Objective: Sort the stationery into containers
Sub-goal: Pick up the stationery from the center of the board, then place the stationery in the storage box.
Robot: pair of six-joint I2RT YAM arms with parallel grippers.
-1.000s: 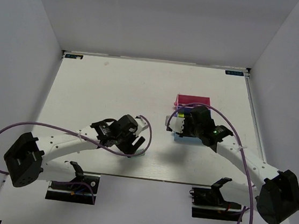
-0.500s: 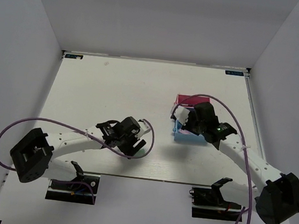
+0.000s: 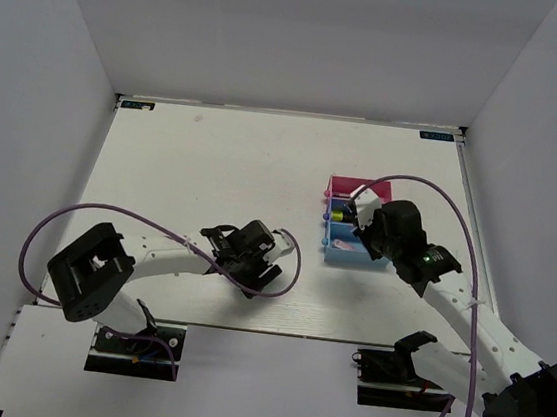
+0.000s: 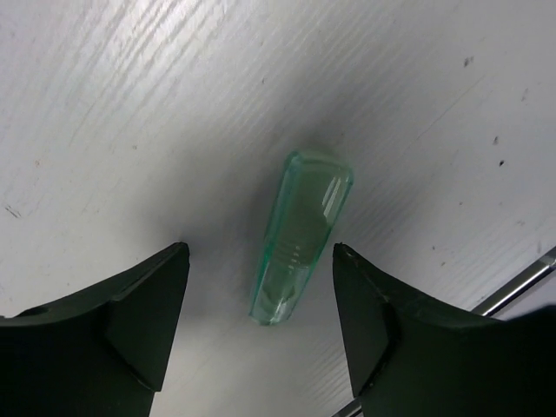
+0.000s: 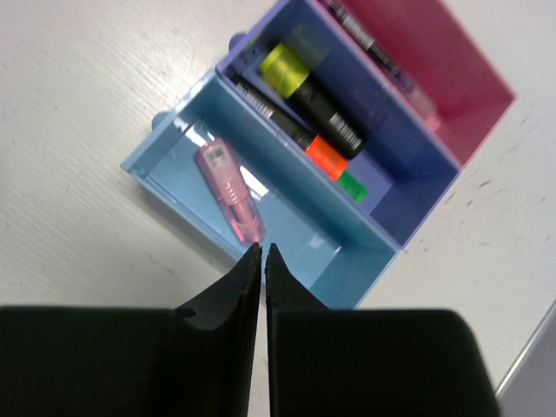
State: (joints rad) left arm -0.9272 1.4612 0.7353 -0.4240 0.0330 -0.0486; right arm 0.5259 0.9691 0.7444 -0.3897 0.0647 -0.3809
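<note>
White tabletop (image 3: 213, 161) is filling the overhead view, with plain pale walls (image 3: 56, 42) rising around it. On that surface, at the lower centre of the overhead frame, a translucent green capsule (image 4: 300, 239) is lying flat by itself. In the left wrist view it is running from the centre down toward the lower middle. The left gripper (image 4: 259, 287) is hanging over it with its dark fingers (image 4: 143, 304) spread wide apart, one on each side of the capsule and neither touching it.

Right of centre in the overhead view, three joined bins are sitting in a row. The light blue bin (image 5: 174, 187) is lying lowest in that frame, the dark blue bin (image 5: 408, 217) is in the middle, and the pink bin (image 5: 469, 95) is at the top. A translucent pink capsule (image 5: 230, 191) is resting on the floor of the light blue bin. Inside the dark blue bin, a yellow-ended highlighter (image 5: 291, 65) is lying beside an orange-ended highlighter (image 5: 328, 155), and a green end (image 5: 352, 185) is showing just past the orange one. A thin pen (image 5: 369, 43) is lying along the wall between the dark blue and pink bins; which one it is in I cannot tell.

The right gripper (image 5: 262, 256) is hanging over the light blue bin, just below the pink capsule in the right wrist view. Its fingers are pressed together and holding nothing.
</note>
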